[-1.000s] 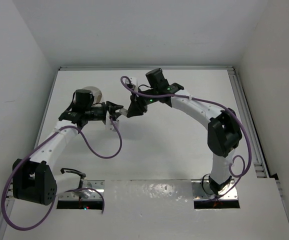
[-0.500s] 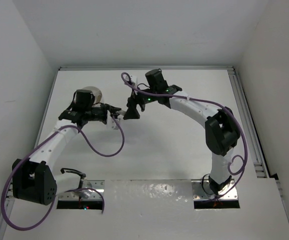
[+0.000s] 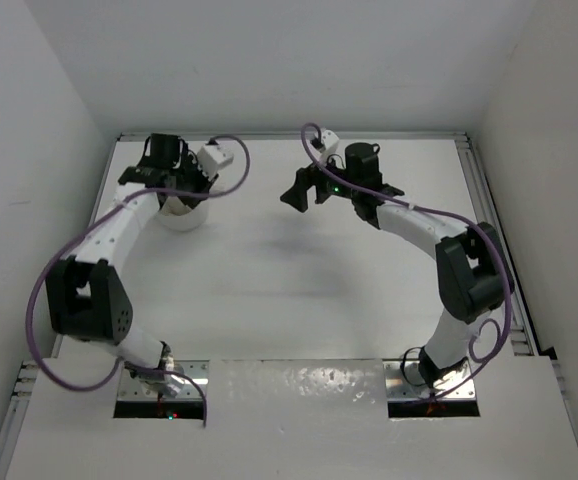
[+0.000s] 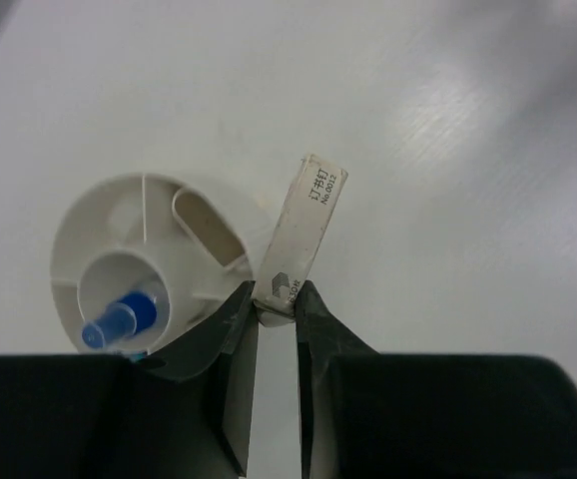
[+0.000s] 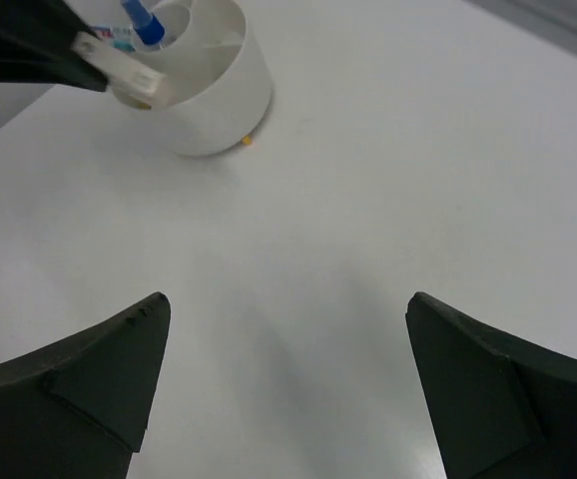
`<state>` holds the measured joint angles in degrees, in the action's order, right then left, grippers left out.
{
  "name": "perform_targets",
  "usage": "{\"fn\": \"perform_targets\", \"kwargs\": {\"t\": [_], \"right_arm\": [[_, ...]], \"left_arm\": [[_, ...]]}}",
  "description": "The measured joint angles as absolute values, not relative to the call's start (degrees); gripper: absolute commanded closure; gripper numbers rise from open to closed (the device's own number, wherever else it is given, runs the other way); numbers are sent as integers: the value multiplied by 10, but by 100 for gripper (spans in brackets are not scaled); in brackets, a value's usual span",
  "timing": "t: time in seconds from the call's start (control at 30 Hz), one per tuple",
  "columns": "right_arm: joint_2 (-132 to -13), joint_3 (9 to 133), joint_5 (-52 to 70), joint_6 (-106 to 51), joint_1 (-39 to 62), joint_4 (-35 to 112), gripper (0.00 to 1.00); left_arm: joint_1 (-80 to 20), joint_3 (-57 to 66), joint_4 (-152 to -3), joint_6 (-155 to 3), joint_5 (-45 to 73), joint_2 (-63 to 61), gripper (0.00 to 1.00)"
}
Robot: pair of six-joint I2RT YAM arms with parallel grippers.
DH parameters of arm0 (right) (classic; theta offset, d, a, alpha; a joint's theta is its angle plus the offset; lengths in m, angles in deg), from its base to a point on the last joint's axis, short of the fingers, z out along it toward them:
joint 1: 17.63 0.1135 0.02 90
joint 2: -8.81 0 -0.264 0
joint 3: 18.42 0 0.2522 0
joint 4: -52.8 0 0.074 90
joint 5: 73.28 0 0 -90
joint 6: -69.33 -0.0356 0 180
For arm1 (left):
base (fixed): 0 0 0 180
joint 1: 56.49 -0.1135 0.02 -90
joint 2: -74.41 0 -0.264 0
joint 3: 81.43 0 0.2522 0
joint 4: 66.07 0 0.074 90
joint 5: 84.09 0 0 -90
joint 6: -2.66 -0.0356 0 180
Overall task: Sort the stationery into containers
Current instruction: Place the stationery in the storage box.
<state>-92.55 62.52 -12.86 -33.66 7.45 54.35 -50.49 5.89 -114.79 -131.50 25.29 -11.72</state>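
The left arm (image 3: 104, 240) reaches to the far left corner of the table (image 3: 299, 290). Its wrist hangs over a low round white bowl (image 3: 181, 216), hiding the far part of the rim in the overhead view. A purple cable (image 3: 237, 168) loops off this wrist toward the table's far edge.

In the left wrist view, the left fingers (image 4: 237, 319) are pressed onto the near end of a small white block (image 4: 306, 225), a flat slip of a box with printed characters on its far end. The block sticks out past the fingertips, over bare table, just beside the bowl's rim. Whether it touches the rim cannot be told.

Thin walls divide the bowl into a round middle cup and outer compartments. A blue-capped bottle (image 4: 119, 319) stands in the middle cup. The outer compartment nearest the block shows only a tan floor.

At the foot of the bowl's wall, on the side facing the right arm, a tiny yellow speck (image 5: 248, 141) lies on the table.

The right arm (image 3: 419, 225) stretches along the far edge. Its right fingers (image 5: 99, 369) are spread wide, holding nothing, over bare table near the middle of that edge, well apart from the bowl and pointing toward it.
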Motion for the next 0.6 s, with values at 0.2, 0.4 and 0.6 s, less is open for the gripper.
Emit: {"fn": "perform_targets", "kwargs": {"t": [0.2, 0.4, 0.6], "right_arm": [[-881, 588, -108, -316, 87, 581, 1], [-875, 548, -103, -311, 87, 591, 1], [-872, 530, -103, -312, 84, 599, 1]], "left_arm": [[-541, 175, -1232, -1142, 153, -244, 100], [-538, 187, -1268, -1051, 67, -261, 100], [-515, 195, -1264, -1013, 14, -275, 100]]}}
